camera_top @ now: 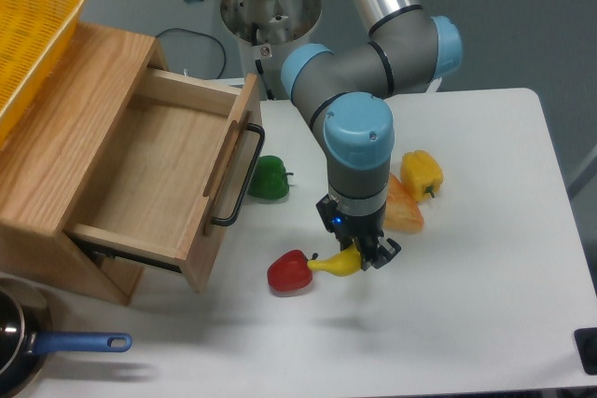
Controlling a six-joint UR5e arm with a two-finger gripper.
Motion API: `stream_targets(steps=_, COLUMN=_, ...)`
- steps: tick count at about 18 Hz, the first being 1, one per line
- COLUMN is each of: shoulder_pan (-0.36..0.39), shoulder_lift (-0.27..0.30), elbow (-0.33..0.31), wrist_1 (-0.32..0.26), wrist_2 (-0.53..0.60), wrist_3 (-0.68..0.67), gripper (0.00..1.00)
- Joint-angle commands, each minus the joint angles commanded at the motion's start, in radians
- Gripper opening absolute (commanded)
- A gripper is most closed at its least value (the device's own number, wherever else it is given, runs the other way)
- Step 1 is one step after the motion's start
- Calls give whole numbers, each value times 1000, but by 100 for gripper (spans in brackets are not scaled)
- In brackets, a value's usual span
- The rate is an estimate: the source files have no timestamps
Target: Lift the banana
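You've got a white table (485, 323) with a wooden drawer unit (65, 165) at the left, its 1 drawer (168, 174) pulled open, black handle (238, 179) facing right. Yellow basket (28, 34) sits on top of it, far left. Green pepper (270, 178) just right of the handle. Red pepper (290, 272) nearer you. Yellow pepper (422, 173) and orange wedge (408, 214) further right. Blue-handled pan (37, 347) at near left.
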Motion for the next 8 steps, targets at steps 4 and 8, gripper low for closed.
stream_targets(steps=4, shoulder_pan=0, shoulder_lift=0, elbow=0, wrist_1=0, wrist_2=-2, wrist_3=-2, gripper=37)
stream_targets(steps=8, shoulder_pan=2, shoulder_lift=0, elbow=2, wrist_1=0, wrist_2=-9, wrist_3=-2, gripper=37)
